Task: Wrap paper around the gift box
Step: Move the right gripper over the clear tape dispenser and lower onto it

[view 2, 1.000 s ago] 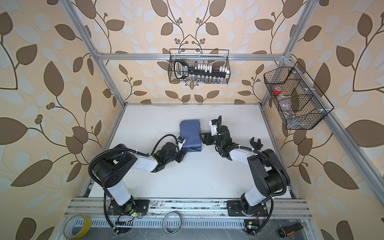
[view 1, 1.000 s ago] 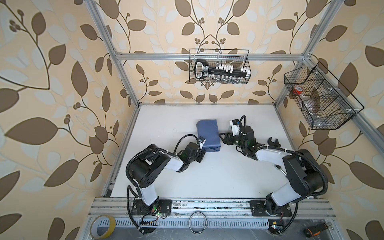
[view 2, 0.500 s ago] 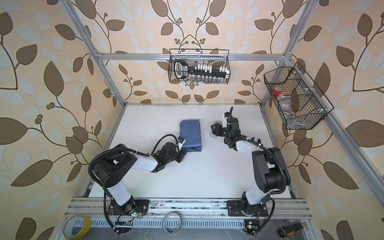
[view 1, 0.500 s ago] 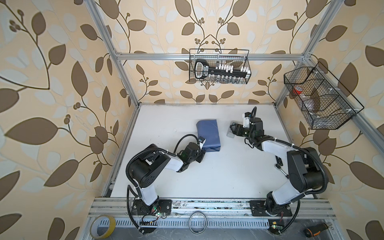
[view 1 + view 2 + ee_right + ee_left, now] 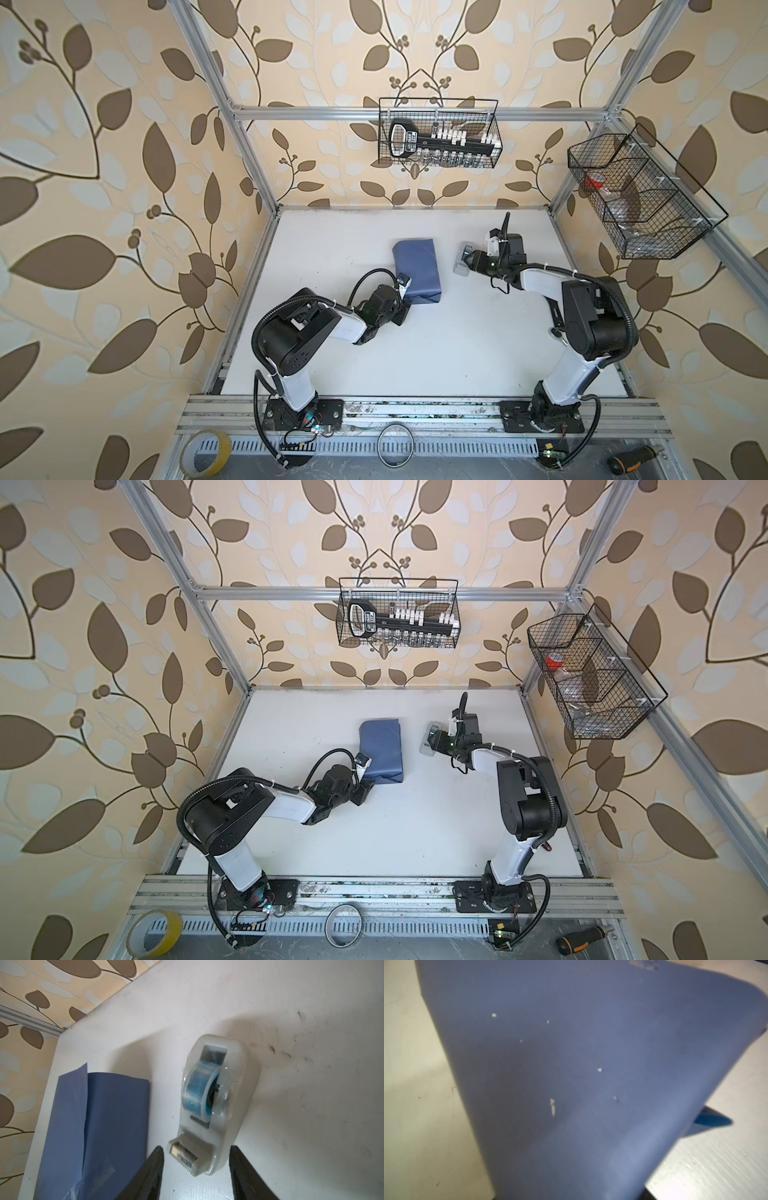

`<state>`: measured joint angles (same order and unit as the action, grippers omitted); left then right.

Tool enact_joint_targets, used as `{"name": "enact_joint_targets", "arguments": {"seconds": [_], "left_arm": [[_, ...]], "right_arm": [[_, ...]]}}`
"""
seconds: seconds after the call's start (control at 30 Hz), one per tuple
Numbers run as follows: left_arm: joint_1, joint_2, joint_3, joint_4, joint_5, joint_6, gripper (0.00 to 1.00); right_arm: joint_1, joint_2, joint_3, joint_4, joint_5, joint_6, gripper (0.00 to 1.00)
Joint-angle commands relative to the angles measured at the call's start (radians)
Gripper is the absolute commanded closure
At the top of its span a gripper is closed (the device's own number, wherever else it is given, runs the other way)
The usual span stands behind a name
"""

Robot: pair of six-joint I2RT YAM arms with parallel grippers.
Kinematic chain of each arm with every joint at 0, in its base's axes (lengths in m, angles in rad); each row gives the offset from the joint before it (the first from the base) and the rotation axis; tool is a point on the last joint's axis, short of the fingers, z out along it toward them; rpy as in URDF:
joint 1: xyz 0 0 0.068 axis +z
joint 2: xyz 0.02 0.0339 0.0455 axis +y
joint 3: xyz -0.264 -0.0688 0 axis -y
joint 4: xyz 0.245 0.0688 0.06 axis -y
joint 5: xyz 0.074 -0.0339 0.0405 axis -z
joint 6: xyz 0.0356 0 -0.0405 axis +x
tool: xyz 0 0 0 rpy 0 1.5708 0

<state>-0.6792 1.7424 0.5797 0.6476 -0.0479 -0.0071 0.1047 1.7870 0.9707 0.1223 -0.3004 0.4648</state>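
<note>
Top views: vs 1 s ago the R arm has swung off its slant toward the paper's right edge. It now reaches in from the right, forearm abt level over the desk, R pincer at the dispenser. L arm & paper are unchanged. Paper is a folded slate-blue bundle mid-desk, toward the back; box itself is hidden from view. L arm lies low, elbow bent, L pincer at the bundle's near-left corner; apart or clamped, can't tell. There's a strip of bare desk betw bundle & dispenser, the near half of the desk is bare but for tools by the R arm, and the dispenser sits well off the right rail. L wrist: paper fills the frame, blurred, w/ a brighter-blue corner under its edge & desk either side. R wrist: R pincer has jaws apart, one each side of the dispenser at its cutter end, v. close to its walls; contact unclear. Paper lies just beside, w/ a narrow bare gap betw them & a clear tape piece on its seam.
</note>
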Motion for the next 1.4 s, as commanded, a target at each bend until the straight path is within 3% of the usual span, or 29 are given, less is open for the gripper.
{"name": "enact_joint_targets", "arguments": {"seconds": [0.0,0.57,0.97,1.37], "left_arm": [[0.007,-0.009,0.006,0.027,0.017,-0.004,0.47],[0.007,-0.006,0.006,0.031,0.021,-0.007,0.47],[0.007,-0.005,0.006,0.030,0.025,-0.008,0.47],[0.007,-0.003,0.006,0.030,0.027,-0.007,0.47]], "right_arm": [[-0.002,0.035,0.042,-0.012,-0.055,0.012,0.49],[-0.005,0.108,0.068,0.015,-0.090,0.028,0.55],[-0.006,0.012,0.046,-0.012,-0.020,-0.002,0.57],[-0.005,0.028,0.054,0.000,-0.051,0.008,0.57]]}}
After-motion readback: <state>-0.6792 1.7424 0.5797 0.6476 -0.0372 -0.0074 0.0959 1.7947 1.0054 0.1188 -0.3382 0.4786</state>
